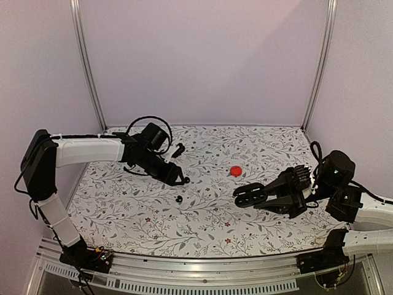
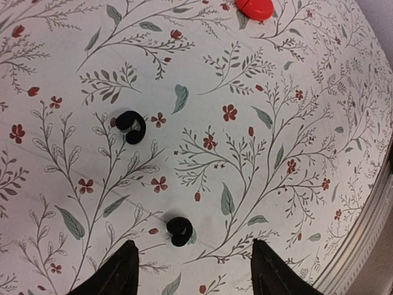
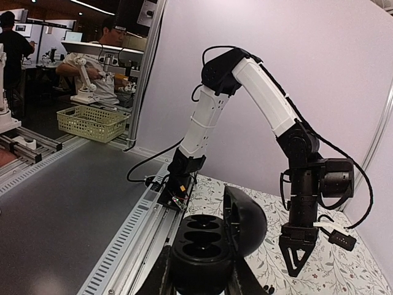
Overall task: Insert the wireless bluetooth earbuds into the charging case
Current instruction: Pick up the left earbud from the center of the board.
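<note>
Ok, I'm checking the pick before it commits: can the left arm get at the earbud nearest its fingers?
Probably yes. The left gripper is open, and the nearest earbud lies bare on the table, in line with the open jaws. The other earbud and the red disc lie well clear.

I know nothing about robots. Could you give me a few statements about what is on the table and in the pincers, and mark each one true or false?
1. One earbud and the other earbud both lie on the table, outside the charging case. True.
2. The right pincer holds the charging case with its lid closed. False: it holds the case, but the lid stands open.
3. The left pincer is clamped on an earbud. False: its jaws are open and hold nothing; one earbud lies on the table just ahead of them.
4. A red disc lies on the table. True.
</note>
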`<act>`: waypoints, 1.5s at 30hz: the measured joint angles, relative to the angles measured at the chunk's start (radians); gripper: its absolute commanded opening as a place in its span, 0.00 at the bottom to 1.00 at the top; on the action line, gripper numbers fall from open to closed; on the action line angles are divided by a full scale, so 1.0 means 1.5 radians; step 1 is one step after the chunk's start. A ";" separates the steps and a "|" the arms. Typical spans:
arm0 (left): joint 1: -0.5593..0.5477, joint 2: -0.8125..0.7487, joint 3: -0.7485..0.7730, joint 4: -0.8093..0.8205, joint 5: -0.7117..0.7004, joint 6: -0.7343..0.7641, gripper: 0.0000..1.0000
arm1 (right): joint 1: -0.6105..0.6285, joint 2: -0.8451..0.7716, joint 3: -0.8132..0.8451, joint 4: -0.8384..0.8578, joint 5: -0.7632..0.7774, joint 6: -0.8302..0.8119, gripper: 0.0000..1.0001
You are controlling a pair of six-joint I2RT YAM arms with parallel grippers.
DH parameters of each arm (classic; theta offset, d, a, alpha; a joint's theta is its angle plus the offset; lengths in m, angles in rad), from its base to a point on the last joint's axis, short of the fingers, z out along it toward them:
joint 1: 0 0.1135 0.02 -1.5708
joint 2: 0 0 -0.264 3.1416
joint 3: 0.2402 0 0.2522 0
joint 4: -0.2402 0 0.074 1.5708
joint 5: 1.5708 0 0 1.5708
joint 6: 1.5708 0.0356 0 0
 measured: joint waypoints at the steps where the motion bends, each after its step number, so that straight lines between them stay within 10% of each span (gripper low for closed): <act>1: 0.003 0.008 0.002 0.000 0.002 0.000 0.57 | 0.000 0.000 0.001 -0.001 0.001 0.000 0.00; 18: -0.034 0.061 0.013 -0.007 0.015 -0.002 0.31 | 0.000 0.008 0.001 -0.003 0.029 0.005 0.00; 45: -0.037 0.124 0.016 -0.019 0.027 -0.004 0.28 | 0.000 0.020 0.001 -0.003 0.039 0.008 0.00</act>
